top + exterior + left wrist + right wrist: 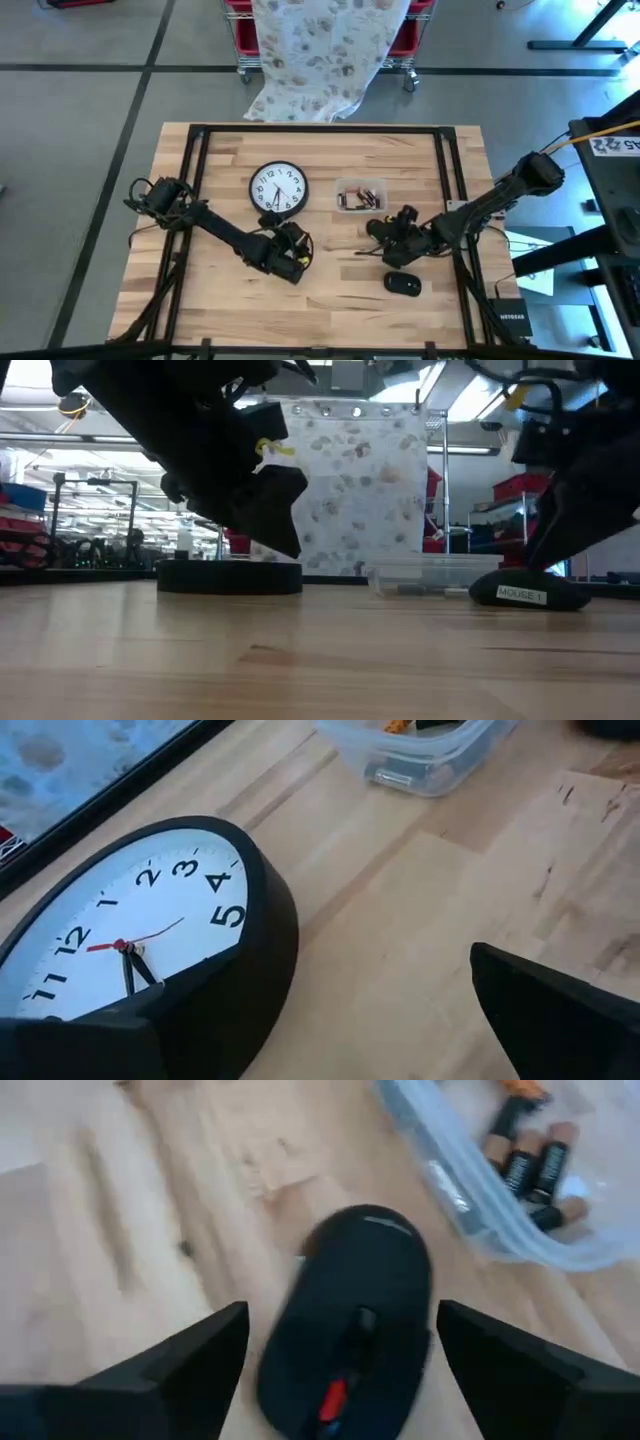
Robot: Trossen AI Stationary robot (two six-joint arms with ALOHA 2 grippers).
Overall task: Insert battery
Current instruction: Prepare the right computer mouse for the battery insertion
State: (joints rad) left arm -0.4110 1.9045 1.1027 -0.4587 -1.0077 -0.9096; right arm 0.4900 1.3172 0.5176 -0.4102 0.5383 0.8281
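A black computer mouse (403, 283) lies on the wooden table near its right side, top up. Several batteries (530, 1165) lie in a clear plastic tub (360, 195) beyond it. My right gripper (345, 1370) is open and hangs over the mouse (350, 1310), one finger on either side, touching nothing that I can see. A round black wall clock (278, 188) lies face up left of the tub. My left gripper (310, 1030) is open at the clock's near right rim (250, 970), just above it in the low view.
A black frame (320, 130) runs around the tabletop. A patterned cloth (320, 50) hangs over a red cart beyond the far edge. Bare wood lies along the table's near side (300, 320).
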